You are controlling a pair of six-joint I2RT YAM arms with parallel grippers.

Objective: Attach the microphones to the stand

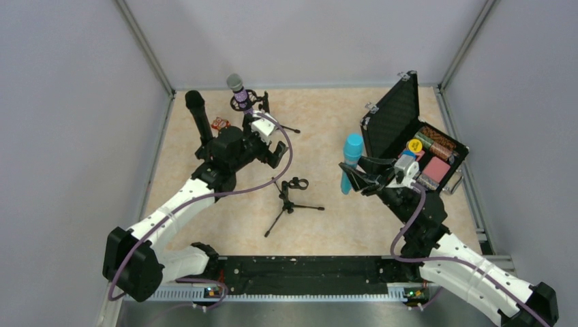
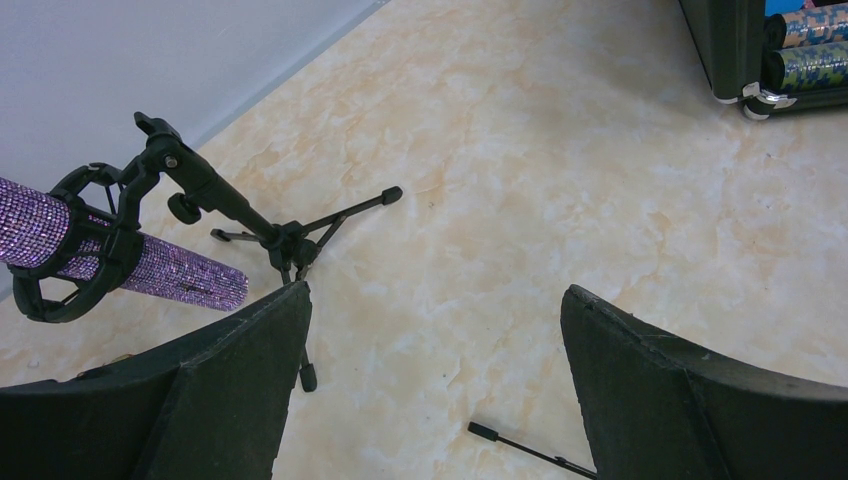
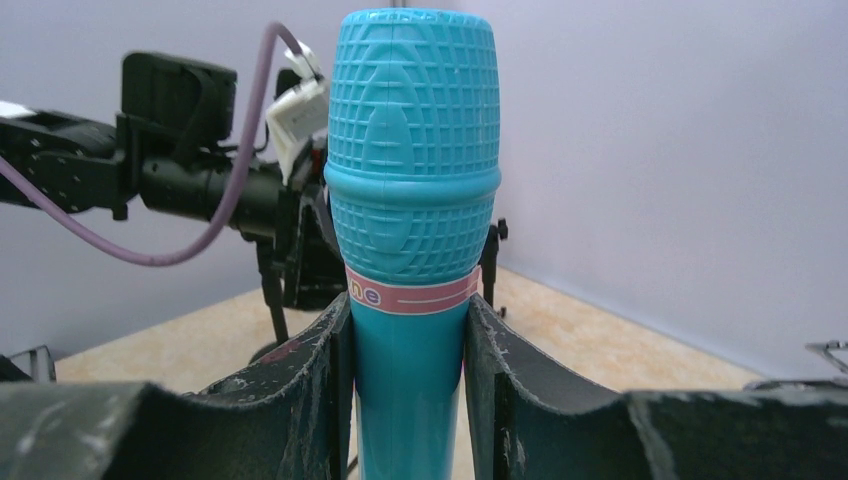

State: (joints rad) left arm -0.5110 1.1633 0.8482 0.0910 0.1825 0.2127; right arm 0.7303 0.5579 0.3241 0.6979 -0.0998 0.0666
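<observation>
R gripper point(image 3: 408, 312) clenched on turquoise mic point(image 3: 412, 150). Pads on the shaft just below the pink band, head up, long axis ~vertical. In top view the pair sits right of centre, just left of the open case point(image 1: 395, 116).

Target looks like the empty tripod stand point(image 1: 289, 199) at frame centre. Its clip point(image 1: 298, 182) lies left of the mic and slightly lower in frame, apart, nothing between. R arm has the part, so IMO its move is to carry left and go tail end first into the clip. Clip opening dir too small to tell.

L gripper point(image 2: 435, 292) released, jaws wide, nothing in them. It hovers over the table just up-frame of that clip, near enough to steady the stand.

Purple glitter mic point(image 2: 165, 268) already seated in shock-mount stand point(image 2: 215, 195), upper centre-left in top view. Black mic point(image 1: 198, 116) upright at upper left; can't tell if it's in a holder.
</observation>
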